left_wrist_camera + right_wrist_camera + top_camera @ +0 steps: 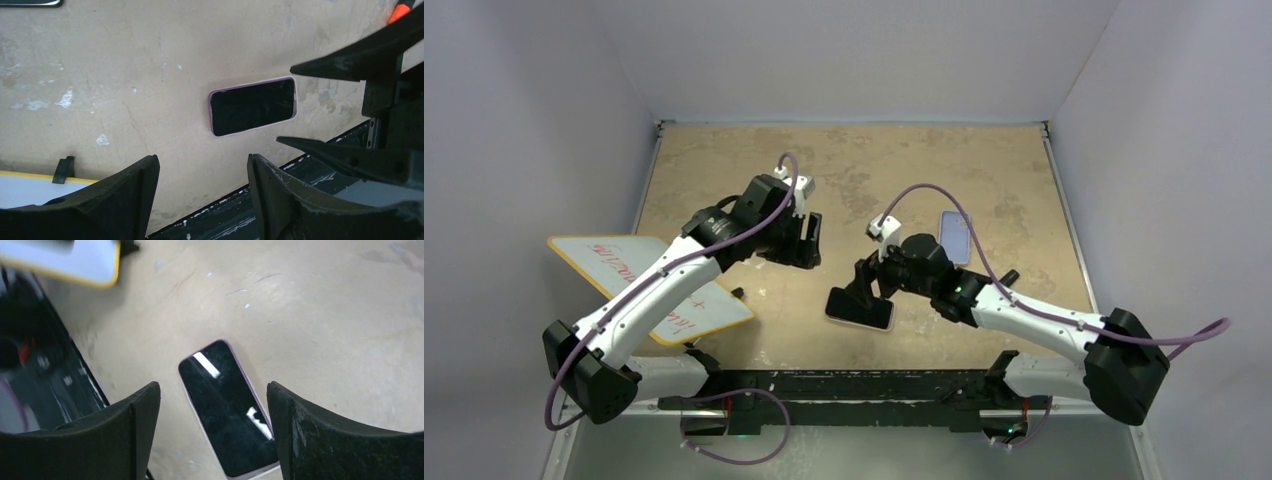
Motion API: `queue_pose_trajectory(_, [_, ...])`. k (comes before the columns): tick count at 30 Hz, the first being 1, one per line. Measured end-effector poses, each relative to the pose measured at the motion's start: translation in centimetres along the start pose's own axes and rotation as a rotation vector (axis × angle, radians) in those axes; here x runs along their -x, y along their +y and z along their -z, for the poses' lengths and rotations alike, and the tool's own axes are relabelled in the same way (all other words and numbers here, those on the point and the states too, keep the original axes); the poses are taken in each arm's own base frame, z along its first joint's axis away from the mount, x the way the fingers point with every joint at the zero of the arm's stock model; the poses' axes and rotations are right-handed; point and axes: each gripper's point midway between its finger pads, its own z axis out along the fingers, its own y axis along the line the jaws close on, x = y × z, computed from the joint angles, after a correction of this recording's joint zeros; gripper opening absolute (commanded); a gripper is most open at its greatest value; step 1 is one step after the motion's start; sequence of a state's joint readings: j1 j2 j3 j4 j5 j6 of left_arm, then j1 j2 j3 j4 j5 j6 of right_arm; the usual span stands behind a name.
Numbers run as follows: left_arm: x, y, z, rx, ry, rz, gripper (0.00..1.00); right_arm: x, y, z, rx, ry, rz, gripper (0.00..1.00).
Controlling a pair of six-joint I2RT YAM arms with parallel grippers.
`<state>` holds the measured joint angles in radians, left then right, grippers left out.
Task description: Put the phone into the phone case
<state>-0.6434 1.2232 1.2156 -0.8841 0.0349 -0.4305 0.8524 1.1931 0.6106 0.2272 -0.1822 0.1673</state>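
Observation:
The phone (860, 309) lies flat on the tan table near the front, with a dark screen up and a pink rim. It also shows in the left wrist view (252, 106) and the right wrist view (225, 410). A pale blue-lilac phone case (955, 237) lies flat behind the right arm. My right gripper (864, 285) is open and hovers well above the phone, not touching it. My left gripper (809, 240) is open and empty, above the table to the phone's rear left (202, 175).
A white board with a yellow edge (644, 285) lies at the left, partly over the table edge, with a small black clip (63, 169) beside it. A black rail (844, 385) runs along the near edge. Grey walls close in the table.

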Motion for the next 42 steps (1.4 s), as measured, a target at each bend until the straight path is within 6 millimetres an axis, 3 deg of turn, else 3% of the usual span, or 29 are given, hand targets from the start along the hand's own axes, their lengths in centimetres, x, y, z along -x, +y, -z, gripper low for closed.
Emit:
queue_pose_trajectory(2, [-0.4, -0.7, -0.4, -0.012, 0.017, -0.012, 0.65, 1.2, -0.7, 0.4, -0.085, -0.011, -0.125, 0.78])
queue_pose_trajectory(5, [-1.3, -2.4, -0.9, -0.033, 0.043, -0.036, 0.61, 1.4, -1.8, 0.8, -0.199, 0.013, -0.286, 0.75])
queue_pose_trajectory(9, [-2.4, -4.1, -2.1, -0.064, 0.054, -0.036, 0.58, -1.0, -3.0, 1.8, -0.329, 0.074, -0.463, 0.63])
queue_pose_trajectory(15, [-4.7, -3.9, -5.0, -0.047, 0.107, 0.004, 0.53, -4.7, -3.8, 3.4, -0.416, 0.121, -0.62, 0.51])
queue_pose_trajectory(23, [-6.3, -3.5, -7.4, -0.031, 0.123, 0.051, 0.51, -7.8, -4.6, 3.7, -0.47, 0.153, -0.717, 0.47])
queue_pose_trajectory(29, [-6.5, -3.6, -8.7, -0.045, 0.104, 0.072, 0.5, -7.7, -5.5, 3.7, -0.484, 0.128, -0.752, 0.48])
queue_pose_trajectory(35, [-7.7, -3.9, -10.8, -0.06, 0.134, 0.076, 0.5, -9.0, -6.1, 3.9, -0.501, 0.14, -0.771, 0.47])
queue_pose_trajectory(42, [-9.1, -3.5, -12.6, -0.031, 0.163, 0.076, 0.47, -9.8, -5.6, 3.5, -0.46, 0.151, -0.815, 0.47])
